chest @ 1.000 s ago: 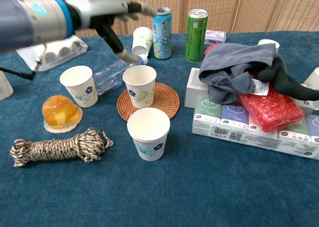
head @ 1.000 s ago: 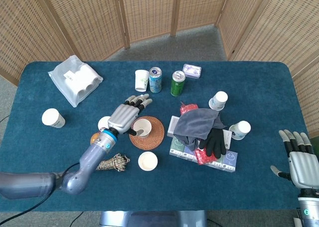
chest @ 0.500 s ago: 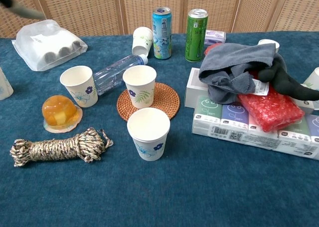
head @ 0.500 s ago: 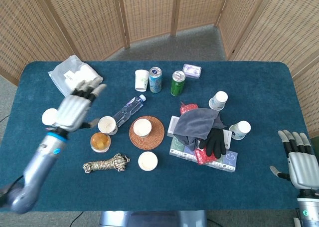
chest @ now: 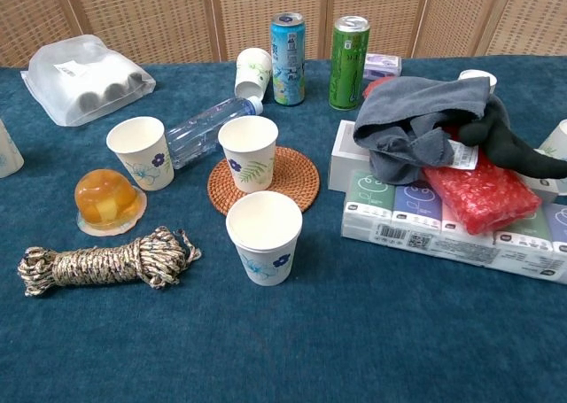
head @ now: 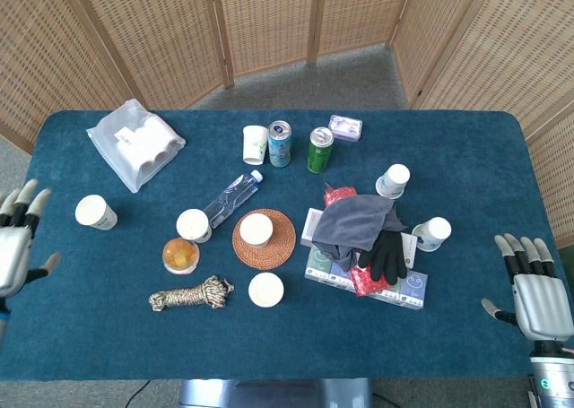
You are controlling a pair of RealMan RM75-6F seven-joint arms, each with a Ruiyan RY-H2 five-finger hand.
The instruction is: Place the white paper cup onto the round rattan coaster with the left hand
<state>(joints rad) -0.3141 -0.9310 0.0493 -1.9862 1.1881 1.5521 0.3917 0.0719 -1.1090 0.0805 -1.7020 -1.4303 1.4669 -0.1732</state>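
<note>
From the head view, the white paper cup point(head: 256, 230) is seen upright on the round rattan coaster point(head: 279, 244). The left robot hand point(head: 15, 243), at the surface's point(head: 466, 143) far left edge, is spread and empty; so is the right robot hand point(head: 535, 293).

From the chest view, the cup is judged light, thin-walled and crushable, best held gently around its sides. Woven screens point(chest: 177, 13) are seen behind the blue surface.

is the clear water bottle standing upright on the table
No, in the chest view the water bottle lies on its side on the blue table, just behind the rattan coaster.
</note>
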